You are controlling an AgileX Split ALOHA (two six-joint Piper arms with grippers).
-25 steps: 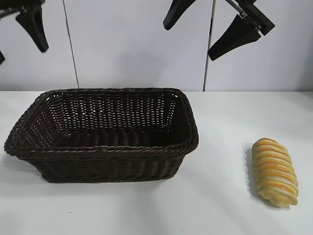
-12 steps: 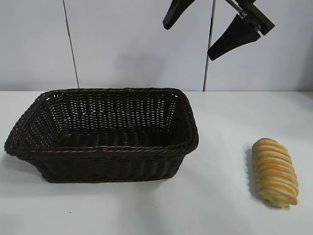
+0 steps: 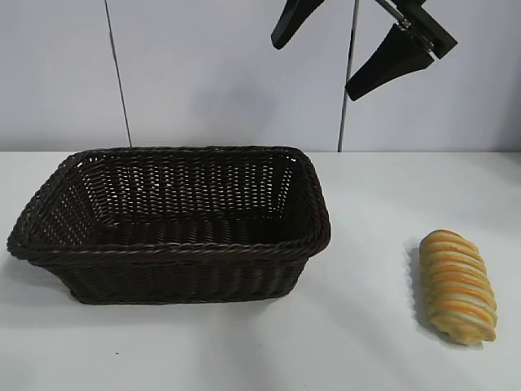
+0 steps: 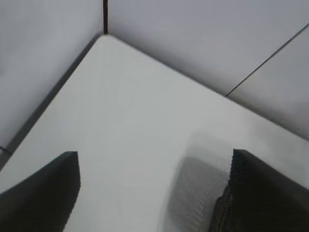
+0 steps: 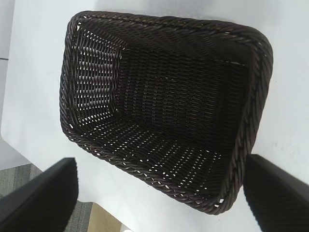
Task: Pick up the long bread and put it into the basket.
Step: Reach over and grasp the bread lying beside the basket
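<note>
- Right gripper [image 3: 338, 45] hangs high above the white table [image 3: 366, 342], its black fingers spread wide and holding nothing.
- Well below it and further to the right, near the front edge, lies the oblong golden-tan long bread [image 3: 457, 285] with orange and cream stripes.
- At the left stands the large dark brown woven wicker basket [image 3: 175, 248], with nothing inside.
- No writing can be read on anything.
- Left gripper [image 4: 152, 193] is wide apart over bare table, touching nothing.

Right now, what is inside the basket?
Nothing: the basket shows only its woven floor and walls. The bread lies on the table outside. In the exterior view the near wall hides part of the floor.
</note>
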